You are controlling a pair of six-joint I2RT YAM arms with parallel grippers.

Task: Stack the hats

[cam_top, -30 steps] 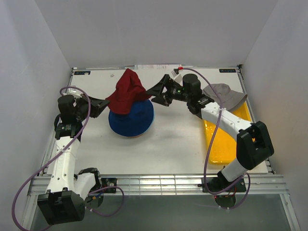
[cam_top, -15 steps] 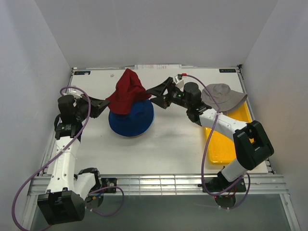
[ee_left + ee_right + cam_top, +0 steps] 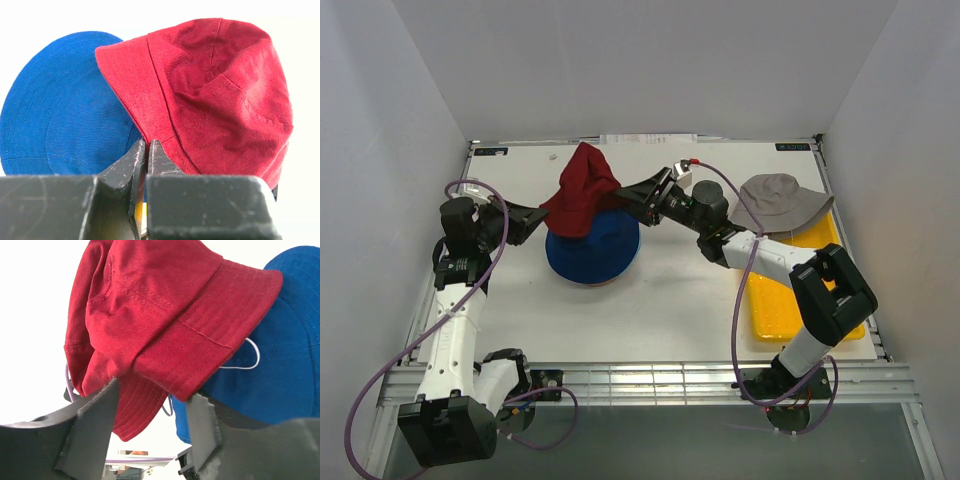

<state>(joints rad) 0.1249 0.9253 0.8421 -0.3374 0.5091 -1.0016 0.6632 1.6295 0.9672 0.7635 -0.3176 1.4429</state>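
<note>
Hats in view: three. Item one, blue hat (image 3: 590,255): crown up at the middle of the table (image 3: 660,310), brim spread flat. Item two, dark red hat (image 3: 582,195): rumpled, held up in the air above the blue hat, its top bunched into a peak toward the far side. My left gripper (image 3: 540,216) comes in from the left and is pinched tight on this hat's brim edge, fingers nearly together with cloth between them. My right gripper (image 3: 626,196) comes in from the right, jaws apart and straddling the opposite brim; I cannot tell whether the pads press the cloth. Item three, grey hat (image 3: 782,200): crown up at the far right, resting on the far end of the yellow tray (image 3: 775,310), well apart from the other two.
</note>
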